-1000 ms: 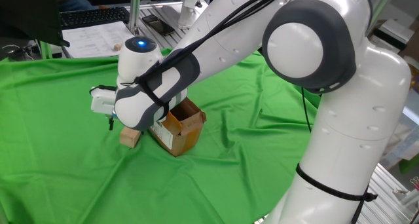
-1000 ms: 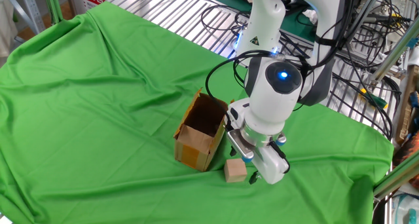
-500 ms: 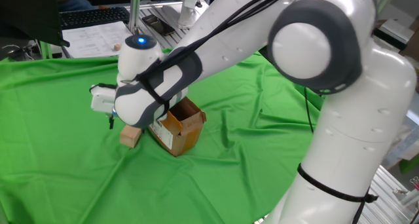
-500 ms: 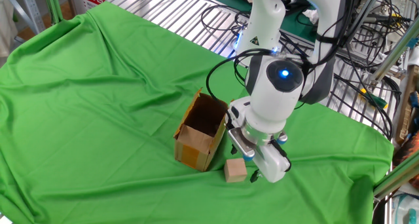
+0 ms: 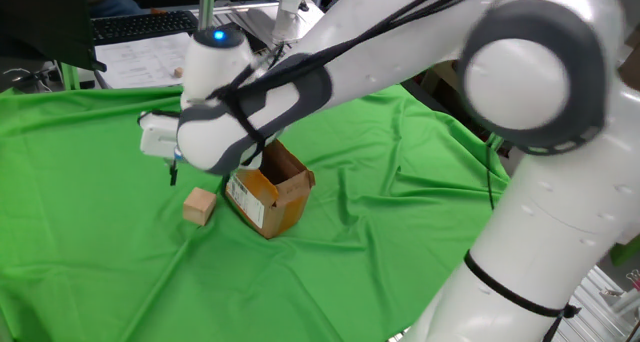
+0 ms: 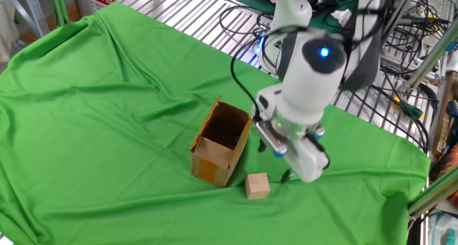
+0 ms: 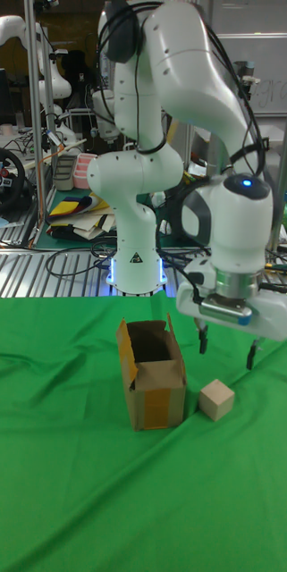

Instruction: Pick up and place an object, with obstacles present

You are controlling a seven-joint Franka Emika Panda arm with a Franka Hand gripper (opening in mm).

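Tan wooden cube, plain-faced, apparently untouched beside the cardboard box, under spread, empty fingers.

— What stands on the green cloth?
— An open cardboard box stands upright, and a small wooden cube sits just beside it, on its right.
— And the gripper?
— It hangs above the cube, not touching it. Its two dark fingers point down and are spread wide, with nothing between them.
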